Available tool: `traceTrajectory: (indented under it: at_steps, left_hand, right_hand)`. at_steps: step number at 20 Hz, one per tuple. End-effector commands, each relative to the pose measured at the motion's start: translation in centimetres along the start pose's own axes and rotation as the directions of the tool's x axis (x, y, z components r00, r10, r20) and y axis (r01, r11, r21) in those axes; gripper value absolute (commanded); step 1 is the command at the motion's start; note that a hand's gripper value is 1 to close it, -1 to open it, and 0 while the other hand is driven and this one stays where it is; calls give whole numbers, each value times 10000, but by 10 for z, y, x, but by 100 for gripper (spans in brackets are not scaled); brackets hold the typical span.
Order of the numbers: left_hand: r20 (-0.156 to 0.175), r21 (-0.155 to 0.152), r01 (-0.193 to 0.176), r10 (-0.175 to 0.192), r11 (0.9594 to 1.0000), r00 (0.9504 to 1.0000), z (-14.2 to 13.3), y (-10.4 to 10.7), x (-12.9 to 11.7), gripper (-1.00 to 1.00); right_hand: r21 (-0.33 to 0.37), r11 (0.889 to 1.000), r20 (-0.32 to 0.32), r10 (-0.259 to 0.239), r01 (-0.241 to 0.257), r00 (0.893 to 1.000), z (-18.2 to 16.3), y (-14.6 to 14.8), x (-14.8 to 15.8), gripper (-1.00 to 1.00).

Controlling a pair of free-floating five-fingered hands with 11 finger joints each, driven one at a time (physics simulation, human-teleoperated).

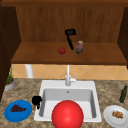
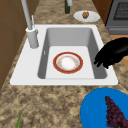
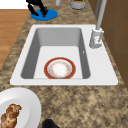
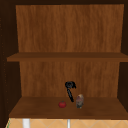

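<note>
step: hover, nothing held | left hand [image 1: 37, 100] at sink [image 1: 98, 105] left rim, fingers relaxed, drooping | grapes [image 1: 17, 108] on blue plate [image 1: 25, 115], 8 o'clock of hand, apart | next, likely: short drop toward 8 o'clock before closing

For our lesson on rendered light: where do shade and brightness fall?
Front view: the cabinet has deeply shaded side walls; left side view: the sink shows grey basin walls against a white rim, without glare; upper view: the lower shelf is evenly lit.
</note>
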Motion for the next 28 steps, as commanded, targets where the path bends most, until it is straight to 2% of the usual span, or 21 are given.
traceTrajectory:
  at_steps: [1, 6, 8, 11, 18, 23, 28]
  left_hand:
    - [0, 0, 0, 0, 10000, 10000, 0, 0, 0, 0]
    - [0, 0, 0, 0, 10000, 10000, 0, 0, 0, 0]
    - [0, 0, 0, 0, 10000, 10000, 0, 0, 0, 0]
    - [0, 0, 0, 0, 10000, 10000, 0, 0, 0, 0]
    - [0, 0, 0, 0, 10000, 10000, 0, 0, 0, 0]
    - [0, 0, 0, 0, 10000, 10000, 0, 0, 0, 0]
    - [0, 0, 0, 0, 10000, 10000, 0, 0, 0, 0]
  right_hand:
    - [5, 9989, 320, -471, 472, 9984, -2, 3, -20, -100]
    - [86, 9981, 365, -612, 609, 9975, -25, 3, -39, -100]
    - [429, 9963, 319, -753, 739, 9966, -38, -2, -44, -100]
    - [868, 9943, 296, -642, 614, 9975, -57, -7, -50, -100]
    - [1552, 9856, 345, -727, 665, 9968, -100, -15, -64, -100]
    - [2241, 9725, 376, -734, 631, 9966, -125, -13, -70, -100]
    - [3236, 9447, 397, -698, 532, 9968, -136, -13, -71, -100]
